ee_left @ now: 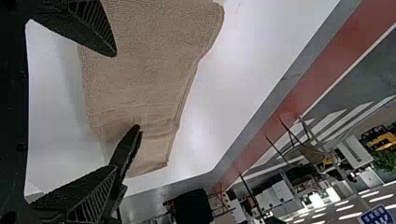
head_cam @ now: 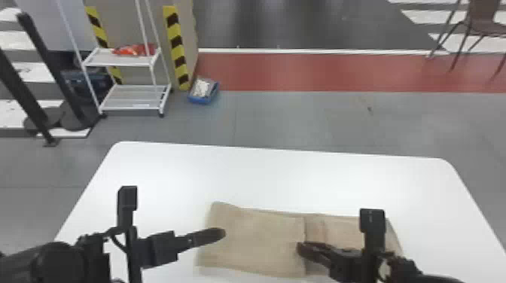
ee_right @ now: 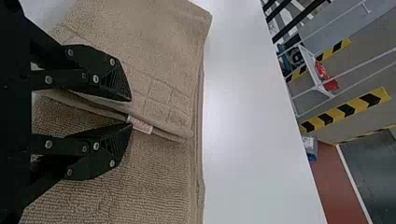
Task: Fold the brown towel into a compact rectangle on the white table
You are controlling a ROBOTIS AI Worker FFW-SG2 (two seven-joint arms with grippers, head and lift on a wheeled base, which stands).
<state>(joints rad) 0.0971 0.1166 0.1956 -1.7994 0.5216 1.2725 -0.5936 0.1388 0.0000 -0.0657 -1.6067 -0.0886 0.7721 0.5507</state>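
**Black From Arm to Fingertip**

Wears black on left arm [head_cam: 60, 259] and right arm [head_cam: 406, 265]. Loops a thin dark cable [head_cam: 116, 245] by a boxy upright block [head_cam: 127, 203] at left. Sports round silver screws [ee_right: 95, 79] and ribbed, wedge-shaped fingertips [ee_right: 120, 84] at right.

brown towel [head_cam: 256, 241] partly hidden behind right tool [head_cam: 300, 248], white table [head_cam: 263, 173] cropped

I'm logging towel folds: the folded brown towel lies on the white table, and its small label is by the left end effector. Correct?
The side is wrong: the right wrist view shows the label by the right end effector. The folded brown towel does lie on the white table.
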